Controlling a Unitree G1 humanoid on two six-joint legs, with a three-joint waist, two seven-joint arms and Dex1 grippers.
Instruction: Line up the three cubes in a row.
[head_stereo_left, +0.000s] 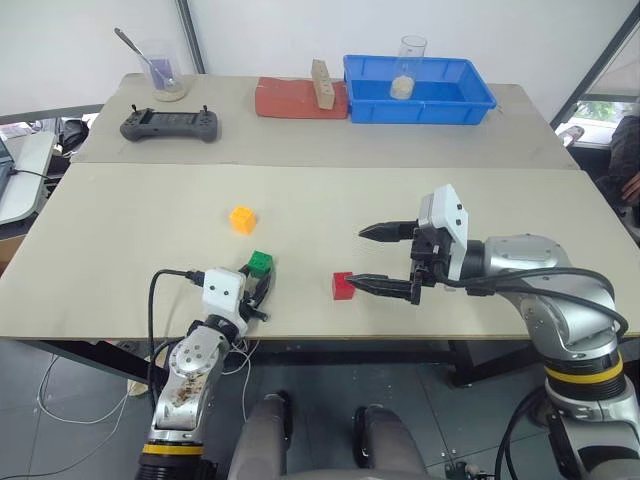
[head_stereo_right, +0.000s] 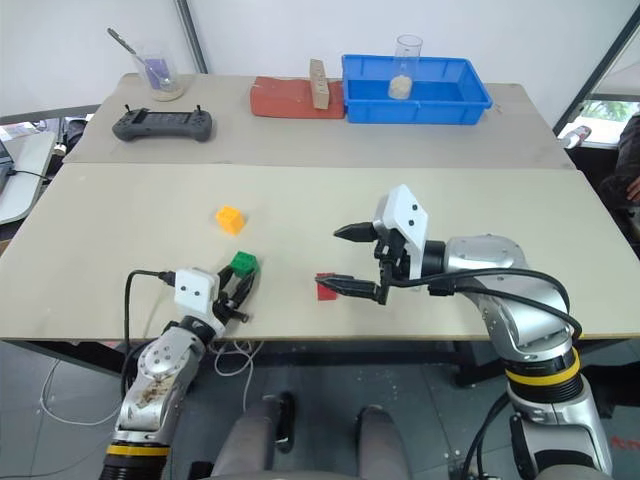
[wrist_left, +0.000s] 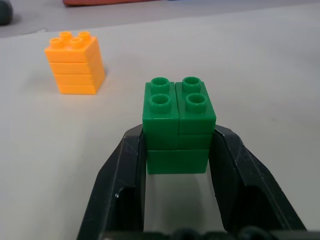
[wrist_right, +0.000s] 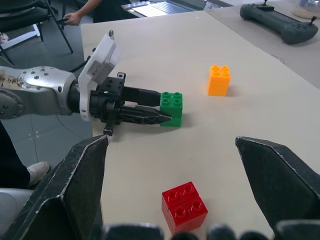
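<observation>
The green cube (wrist_left: 179, 122) stood on the bench (head_stereo_left: 420, 210) near its front edge, pinched between the two fingers of my left tool (wrist_left: 178, 150). The orange-yellow cube (head_stereo_left: 243, 219) sat a little beyond it, apart. My right tool (head_stereo_left: 372, 258) hung with its fingers spread wide and empty, the lower fingertip just beside the red cube (head_stereo_left: 343, 286).

Beige table (head_stereo_left: 150, 215) carries 3 cubes: orange-yellow (head_stereo_left: 242, 219), green (head_stereo_left: 261, 264), red (head_stereo_left: 343, 286).
</observation>
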